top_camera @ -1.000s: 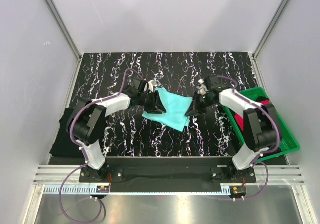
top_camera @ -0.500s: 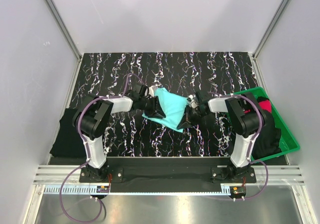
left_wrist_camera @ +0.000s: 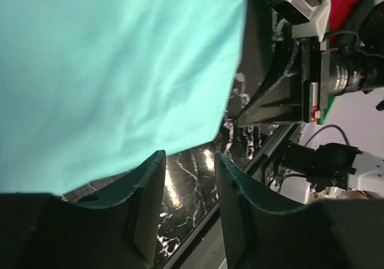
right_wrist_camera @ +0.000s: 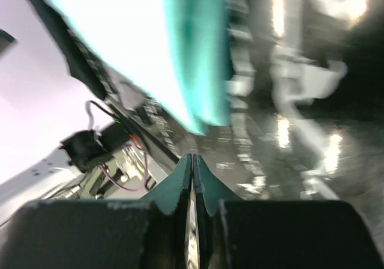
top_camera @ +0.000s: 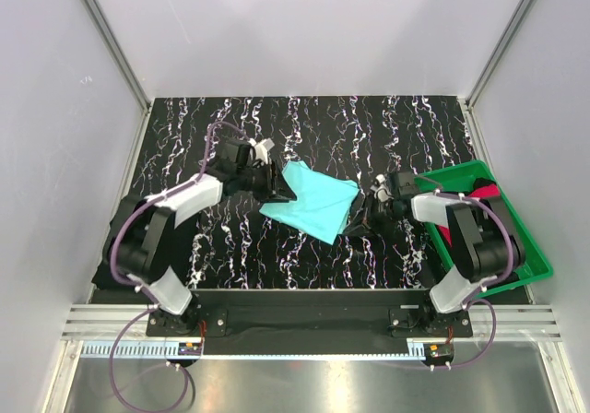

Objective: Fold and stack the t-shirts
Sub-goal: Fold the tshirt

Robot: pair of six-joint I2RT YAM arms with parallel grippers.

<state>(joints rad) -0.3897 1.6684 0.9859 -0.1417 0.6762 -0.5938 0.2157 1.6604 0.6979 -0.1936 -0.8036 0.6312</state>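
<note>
Turquoise shirt (top_camera: 313,206) is lying mid-mat (top_camera: 369,127), flat and already folded down to a compact slanted four-sided packet, with no sleeve showing. Judging the cloth to be light, soft and limp: it is going to sag from any single pinch, and the layers are likely to slide apart if only the top one is taken. The best hold is looking like a corner or a folded edge with every layer between the fingers, one hand on each of two opposite sides so the packet is not drooping open. The mat is looking glossy, so dragging may shift the fold. Left hand (left_wrist_camera: 188,158) is sitting at the shirt's far left corner with its fingers standing partly apart and nothing between them. Bare mat is showing in the gap, and the cloth edge is lying just beyond the tips. Right hand (right_wrist_camera: 192,158) is sitting low at the shirt's right edge with its fingers pressed together, gripping nothing that I can see. Its wrist view is blurring, the turquoise is showing just past the tips, and I cannot tell whether they are touching it. Red shirt (top_camera: 487,190) is waiting in the tray (top_camera: 461,167) on the right. Black shirt (top_camera: 109,264) is lying at the mat's left edge, partly under the left arm.
</note>
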